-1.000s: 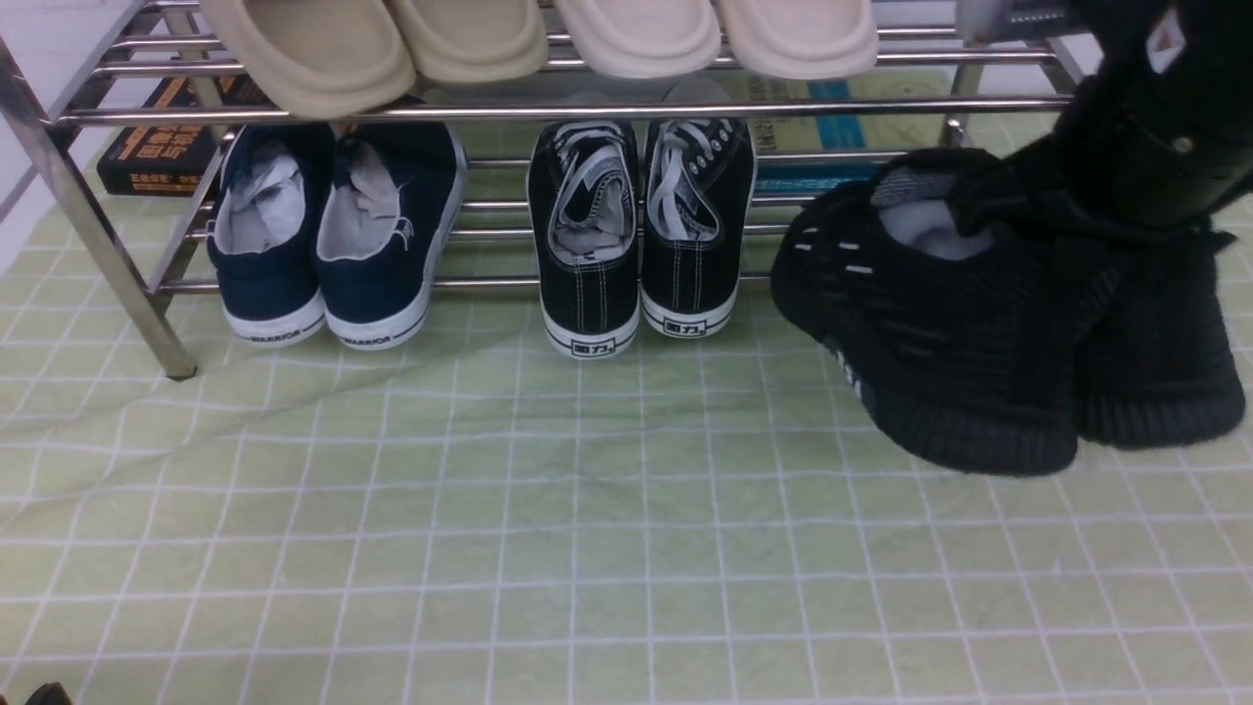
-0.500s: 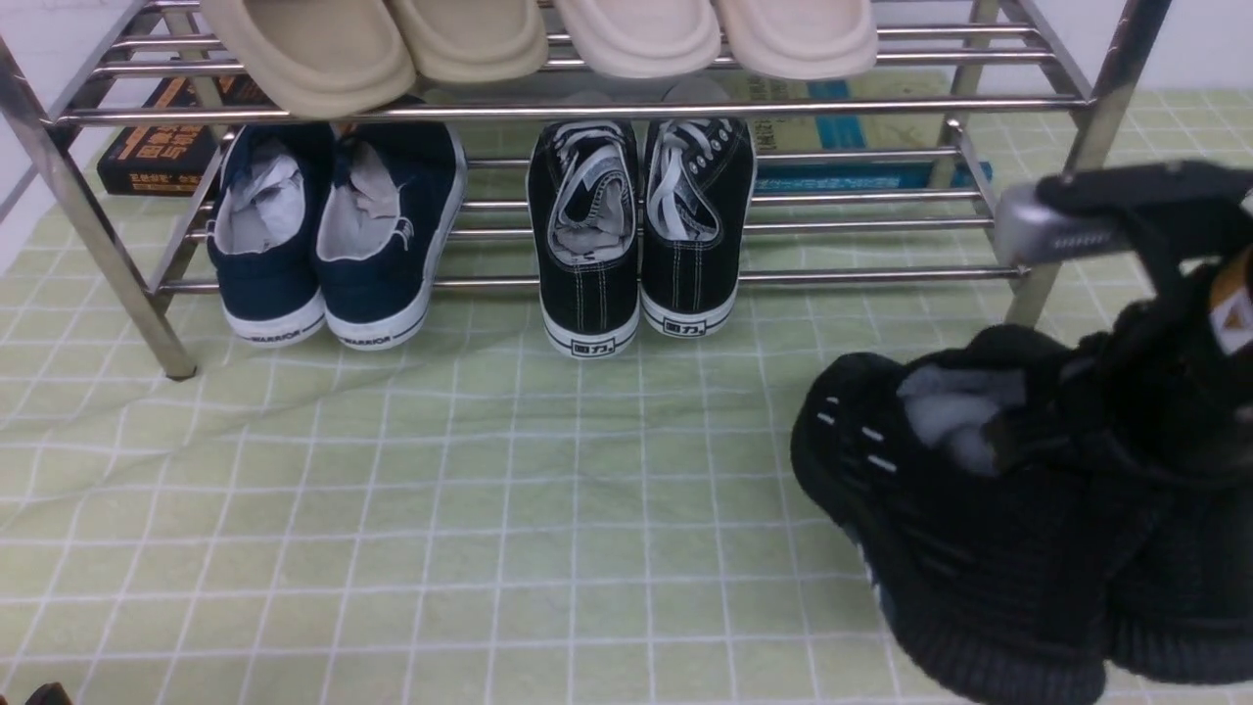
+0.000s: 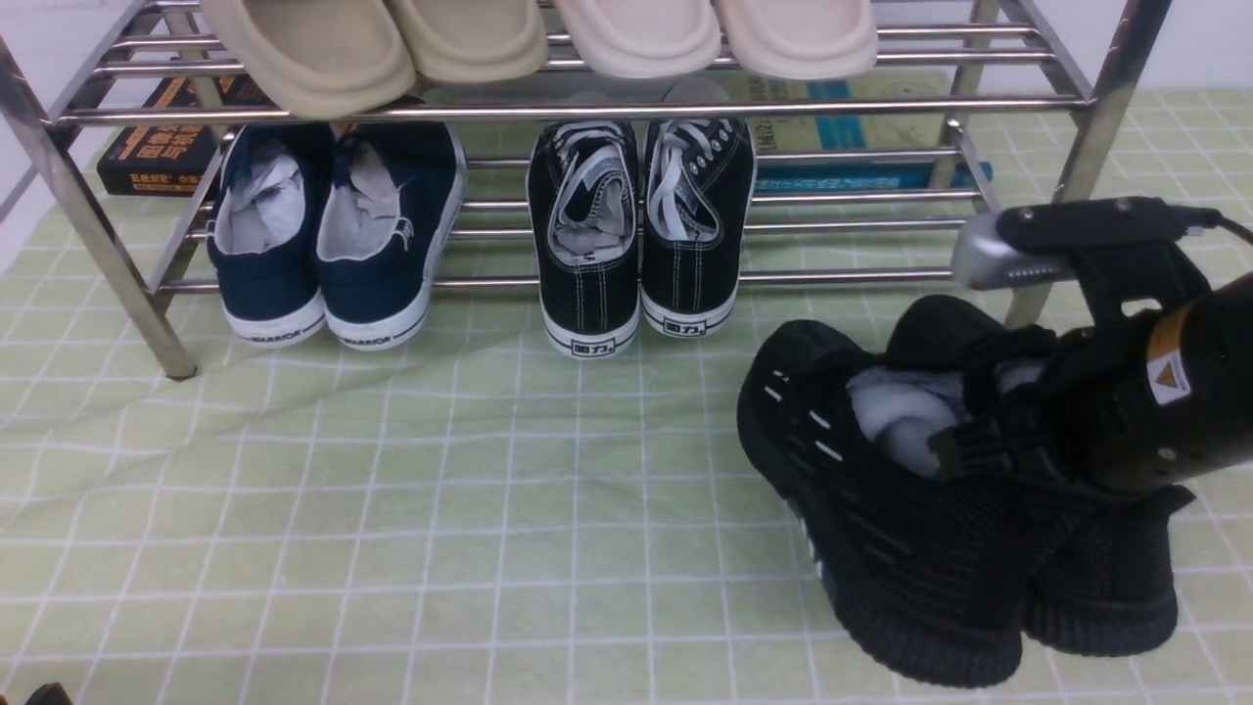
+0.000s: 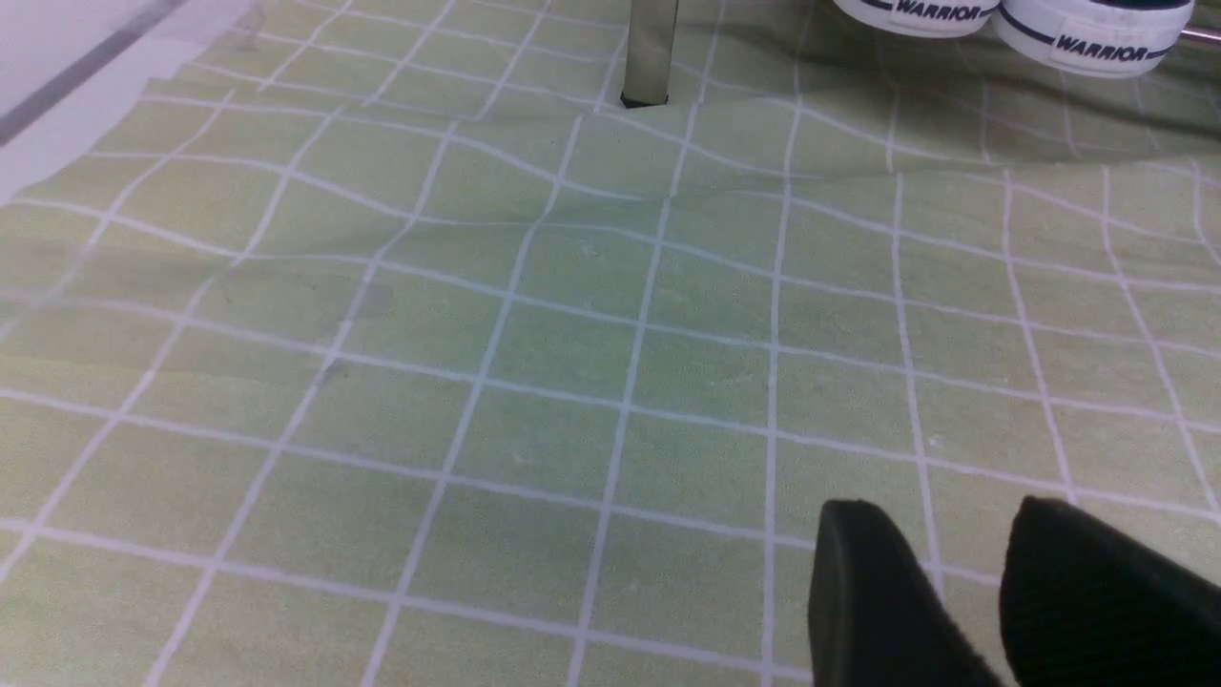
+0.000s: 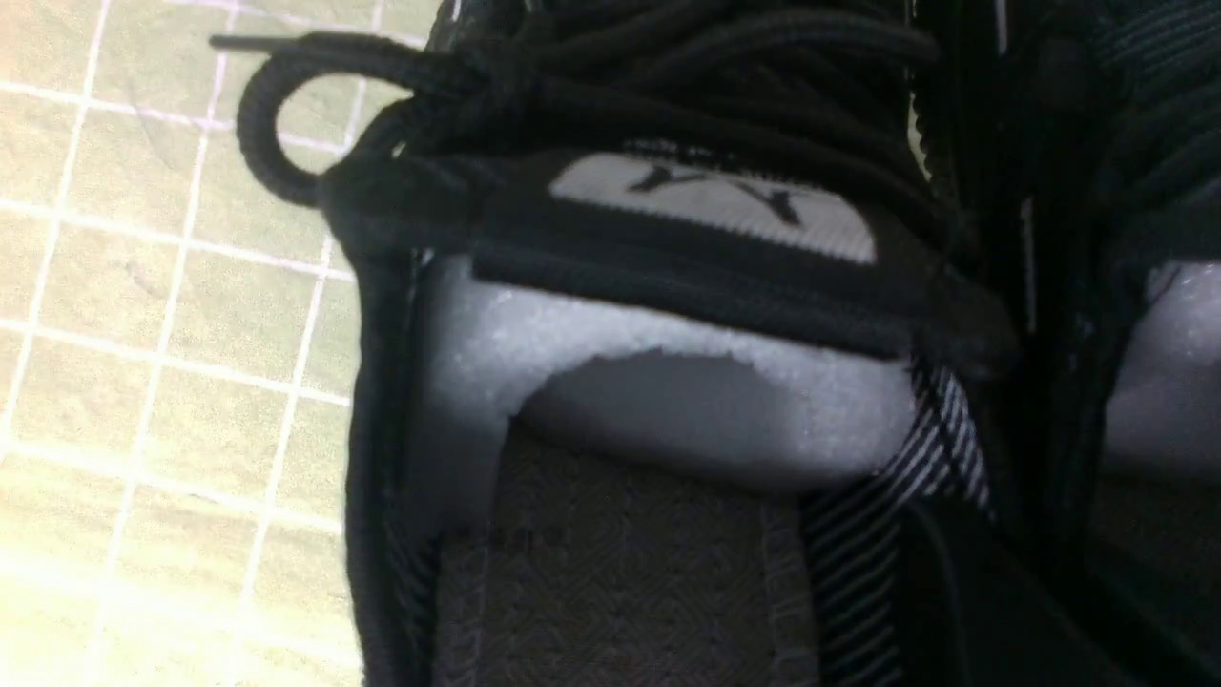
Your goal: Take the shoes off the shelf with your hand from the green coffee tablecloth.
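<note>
The shoes (image 3: 930,509) are off the shelf (image 3: 587,110) and sit low over the green coffee tablecloth (image 3: 489,509), out front of the rack's right front leg (image 3: 1087,147); whether the heels touch the cloth or hang just above it can't be told from the front view.

The right gripper (image 3: 979,446) comes in from the right and above and goes into the collars where the two shoes meet; its fingertips are buried in black knit, but it looks clamped on the inner walls of both, since the pair is bundled together and tilted. The right wrist view only shows a tongue, laces and white paper stuffing (image 5: 668,401), so no help there.

The long axis runs heels toward the robot and toes toward the shelf, leaning left; the load lies below and left of the wrist, so the drop is pretty much straight down, probably what's left before letting go.

Room: that leg stands close behind the toes, so backing toward the robot looks safer than going forward; lots of bare cloth to the left, with the black canvas sneakers (image 3: 636,235) and navy pair (image 3: 333,245) well apart on the lower tier.

The left gripper (image 4: 963,592) is spread apart and empty, over cloth far from the shoes; the right arm is clearly nearer.
</note>
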Action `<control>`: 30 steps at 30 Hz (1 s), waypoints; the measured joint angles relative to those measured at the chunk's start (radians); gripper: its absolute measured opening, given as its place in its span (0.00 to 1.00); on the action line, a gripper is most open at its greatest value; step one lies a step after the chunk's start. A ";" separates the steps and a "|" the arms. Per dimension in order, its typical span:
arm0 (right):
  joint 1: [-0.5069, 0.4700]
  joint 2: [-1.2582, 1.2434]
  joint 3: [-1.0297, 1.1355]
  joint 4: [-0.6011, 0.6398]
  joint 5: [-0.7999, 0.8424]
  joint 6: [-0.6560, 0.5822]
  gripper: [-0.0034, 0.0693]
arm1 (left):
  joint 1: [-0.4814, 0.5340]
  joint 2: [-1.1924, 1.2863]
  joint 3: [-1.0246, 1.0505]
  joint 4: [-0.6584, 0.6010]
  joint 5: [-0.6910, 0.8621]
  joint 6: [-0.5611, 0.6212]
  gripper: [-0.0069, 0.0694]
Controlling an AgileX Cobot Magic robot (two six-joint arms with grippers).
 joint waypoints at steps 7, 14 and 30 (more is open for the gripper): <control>0.001 0.067 0.023 -0.023 -0.033 0.053 0.08 | 0.000 0.000 0.000 0.000 0.000 0.000 0.41; 0.001 0.085 0.024 -0.040 -0.116 0.072 0.08 | 0.000 0.000 0.000 0.000 0.000 0.000 0.41; 0.002 0.169 0.023 -0.109 -0.124 0.100 0.08 | 0.000 0.000 0.000 0.000 0.000 0.000 0.41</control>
